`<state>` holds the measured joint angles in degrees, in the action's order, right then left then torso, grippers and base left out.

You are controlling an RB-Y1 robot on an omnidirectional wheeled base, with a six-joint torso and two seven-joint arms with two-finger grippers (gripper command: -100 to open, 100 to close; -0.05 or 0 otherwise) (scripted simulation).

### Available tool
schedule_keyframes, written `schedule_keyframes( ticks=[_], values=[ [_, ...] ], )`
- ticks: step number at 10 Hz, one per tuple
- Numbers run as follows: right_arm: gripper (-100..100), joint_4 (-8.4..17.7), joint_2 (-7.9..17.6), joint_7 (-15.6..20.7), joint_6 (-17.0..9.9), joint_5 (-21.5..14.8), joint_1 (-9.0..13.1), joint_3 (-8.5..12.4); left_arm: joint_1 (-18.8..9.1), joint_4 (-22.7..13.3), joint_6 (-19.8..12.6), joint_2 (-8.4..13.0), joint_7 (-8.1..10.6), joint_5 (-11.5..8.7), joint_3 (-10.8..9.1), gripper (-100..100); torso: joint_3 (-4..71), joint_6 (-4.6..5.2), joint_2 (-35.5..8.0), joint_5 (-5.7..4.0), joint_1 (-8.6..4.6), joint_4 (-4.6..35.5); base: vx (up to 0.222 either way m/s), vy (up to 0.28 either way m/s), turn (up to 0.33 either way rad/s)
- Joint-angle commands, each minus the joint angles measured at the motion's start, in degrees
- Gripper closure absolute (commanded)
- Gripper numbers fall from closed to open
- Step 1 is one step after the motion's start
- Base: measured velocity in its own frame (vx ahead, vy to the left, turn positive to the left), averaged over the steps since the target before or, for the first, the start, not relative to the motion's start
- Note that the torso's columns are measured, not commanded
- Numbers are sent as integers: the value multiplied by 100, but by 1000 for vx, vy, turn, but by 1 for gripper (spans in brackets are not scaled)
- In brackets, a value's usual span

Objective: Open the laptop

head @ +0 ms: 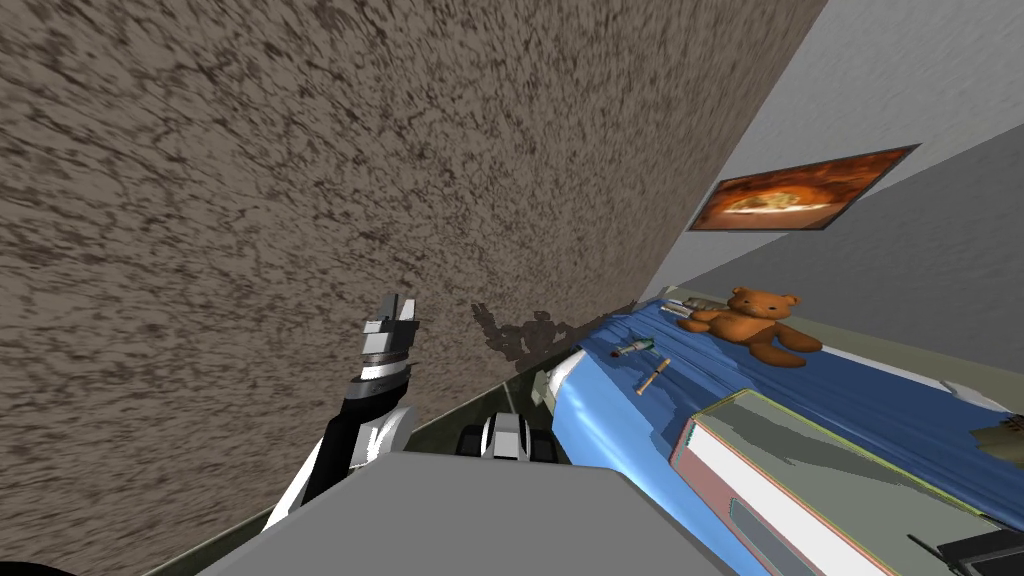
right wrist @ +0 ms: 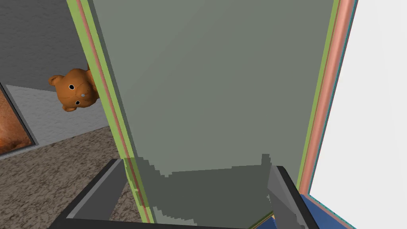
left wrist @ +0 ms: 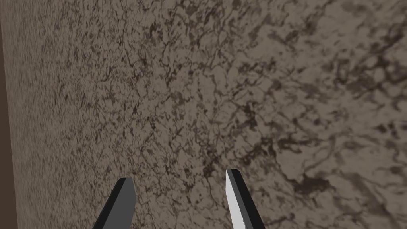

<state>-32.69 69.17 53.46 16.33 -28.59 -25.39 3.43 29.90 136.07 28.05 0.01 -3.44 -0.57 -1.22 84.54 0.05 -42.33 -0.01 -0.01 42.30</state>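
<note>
The laptop [head: 800, 440] is a flat grey-green slab with green and pink edges and a white side. It lies on the blue bed cover [head: 880, 400] at my right. In the right wrist view the slab [right wrist: 214, 79] runs away from my right gripper [right wrist: 194, 191], whose fingers stand wide open. One finger is beside the slab's green edge and the other over its near end. I cannot tell if they touch it. That gripper's dark parts [head: 965, 548] sit by the slab's near end. My left gripper [head: 400, 310] is raised in front of a wall, open [left wrist: 181, 198] with nothing between its fingers.
A brown teddy bear [head: 750, 320] sits at the bed's far end and peeks past the slab [right wrist: 75, 89]. Two small objects [head: 640, 350] lie on the cover nearer me. A speckled brown wall rises in front of me. A framed picture [head: 800, 190] hangs on the grey wall.
</note>
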Motion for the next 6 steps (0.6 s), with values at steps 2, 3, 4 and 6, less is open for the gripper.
schedule_keyframes(
  ticks=[2, 3, 4, 6],
  values=[
    [-100, 219, 142, 53, -93, -34, -95, -22, 0, 0, 0, 0, 0, 0, 0, 0, 3, -2, 4, 2, -1, -1, 19, -3, 35],
    [-100, 246, 126, 91, -51, -37, -70, -14, 0, 0, 0, 0, 0, 0, 0, 0, -1, -1, -1, 0, -1, 1, 0, 0, 0],
    [-100, -63, 311, -196, -363, 4, -208, -231, 0, 0, 0, 0, 0, 0, 0, 0, -1, -5, -1, -1, 0, 1, -6, -35, -63],
    [-100, -456, 492, -459, -654, 42, -328, -451, 0, 0, 0, 0, 0, 0, 0, 0, 0, -6, 1, -3, -8, 0, -16, -52, -41]
  ],
)
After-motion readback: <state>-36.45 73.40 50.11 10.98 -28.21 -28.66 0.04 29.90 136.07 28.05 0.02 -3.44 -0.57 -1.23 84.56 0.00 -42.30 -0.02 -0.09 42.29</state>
